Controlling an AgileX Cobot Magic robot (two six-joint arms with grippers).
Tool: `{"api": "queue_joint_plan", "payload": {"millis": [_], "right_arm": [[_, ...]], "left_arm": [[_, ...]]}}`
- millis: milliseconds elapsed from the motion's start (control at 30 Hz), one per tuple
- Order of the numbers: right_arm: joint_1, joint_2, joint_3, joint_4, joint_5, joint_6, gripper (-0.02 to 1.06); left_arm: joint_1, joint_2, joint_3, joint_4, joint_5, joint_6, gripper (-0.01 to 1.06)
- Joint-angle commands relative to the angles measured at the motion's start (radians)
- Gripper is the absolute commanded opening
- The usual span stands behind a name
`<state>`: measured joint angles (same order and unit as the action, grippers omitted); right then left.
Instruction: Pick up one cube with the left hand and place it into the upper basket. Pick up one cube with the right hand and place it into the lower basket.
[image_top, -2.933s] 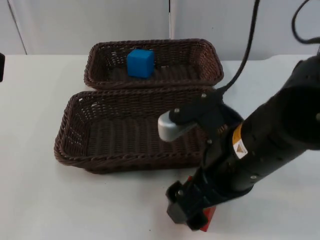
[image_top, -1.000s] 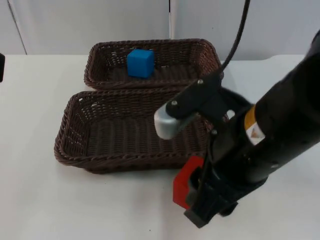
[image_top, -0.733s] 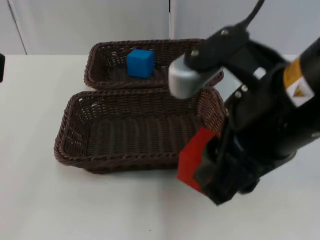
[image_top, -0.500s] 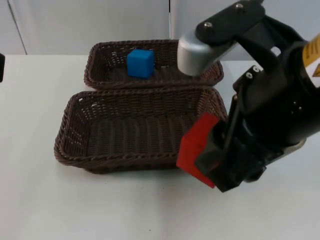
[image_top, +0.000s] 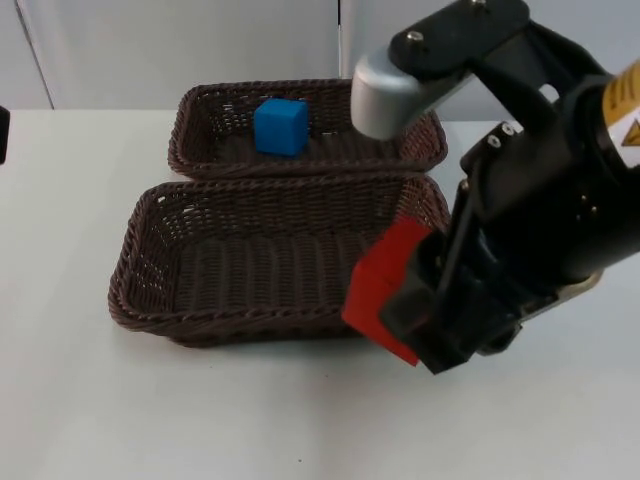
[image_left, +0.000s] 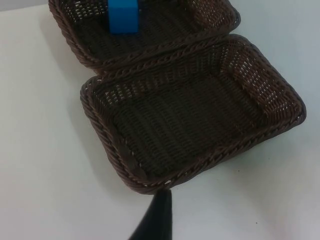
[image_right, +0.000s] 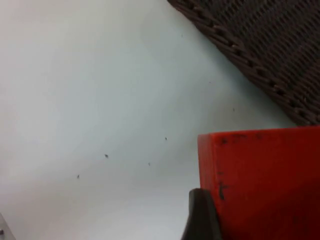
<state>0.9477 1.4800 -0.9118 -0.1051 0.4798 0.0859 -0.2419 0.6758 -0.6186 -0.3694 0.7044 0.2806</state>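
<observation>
My right gripper (image_top: 418, 312) is shut on a red cube (image_top: 384, 288) and holds it tilted in the air over the front right corner of the lower basket (image_top: 150, 215). In the right wrist view the red cube (image_right: 265, 185) hangs above the white table, with a black fingertip (image_right: 202, 216) against its side. A blue cube (image_top: 280, 126) lies in the upper basket (image_top: 425, 125), toward its left half. My left gripper (image_left: 157, 220) waits off to the left, facing the lower basket (image_left: 102, 132) and the blue cube (image_left: 123, 15).
The two brown wicker baskets stand side by side, touching along their long rims. My right arm (image_top: 560, 200) covers the table's right side. White table (image_top: 150, 410) lies open in front of the baskets and to their left. The grey partition wall (image_top: 180, 50) is behind.
My right gripper has lifted the red cube off the table in front of the lower basket and carried it up and back to that basket's front right corner. The blue cube has not moved.
</observation>
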Motion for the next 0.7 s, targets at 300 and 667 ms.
{"api": "queue_joint_plan", "payload": {"millis": [300, 667], "right_arm": [[0.001, -0.007, -0.014, -0.006, -0.061, 0.002, 0.0], [-0.063, 0.087, -0.128, -0.048, -0.043, 0.041, 0.0]], "left_arm": [[-0.001, -0.007, 0.005, -0.003, -0.008, 0.001, 0.85], [-0.001, -0.007, 0.005, -0.005, -0.012, 0.001, 0.85]]}}
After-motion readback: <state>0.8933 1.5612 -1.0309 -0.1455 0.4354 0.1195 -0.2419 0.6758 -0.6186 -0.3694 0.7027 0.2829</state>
